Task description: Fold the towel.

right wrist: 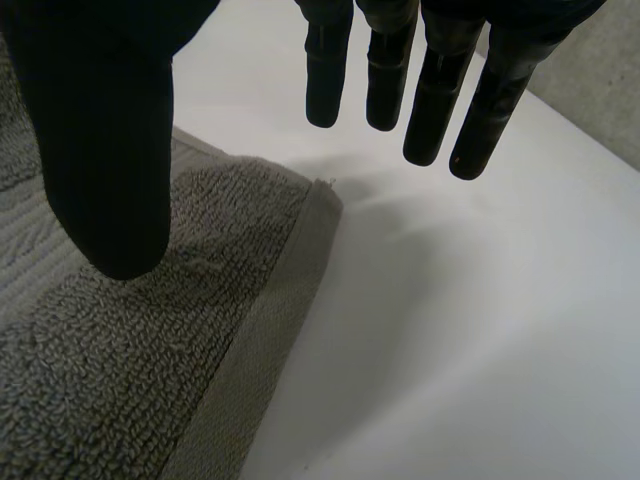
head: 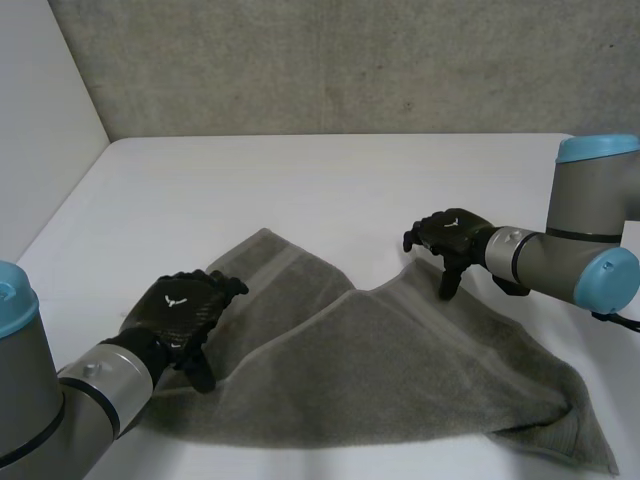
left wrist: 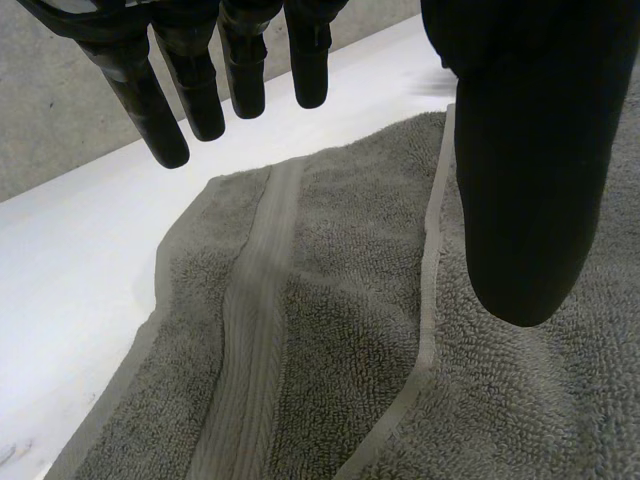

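The head view takes in the whole grey towel [head: 400, 370], spread loosely on the white table [head: 300, 190] with one layer lapped over another. It also shows both arms: the left hand [head: 182, 312] sits over the towel's corner nearest that arm, and the right hand [head: 452, 238] over the far corner by its own arm, the two well apart. The left wrist view adds what the head view cannot. That hand's fingers [left wrist: 165, 115] are straight and spread, their tips hanging above the towel's rounded corner and the bare table just beyond it. Its thumb [left wrist: 525, 190] points down over a hemmed edge of the upper layer, and a flat woven band [left wrist: 255, 330] runs through the cloth under the palm. The hand is released, with a gap between it and the pile. In the right wrist view the right hand's fingers [right wrist: 430, 100] are likewise straight, over bare table just past the towel's corner [right wrist: 300, 215], with the thumb [right wrist: 100, 150] above the terry beside the hem. It too is released, grasping nothing; whether the thumb tip touches the cloth cannot be told.
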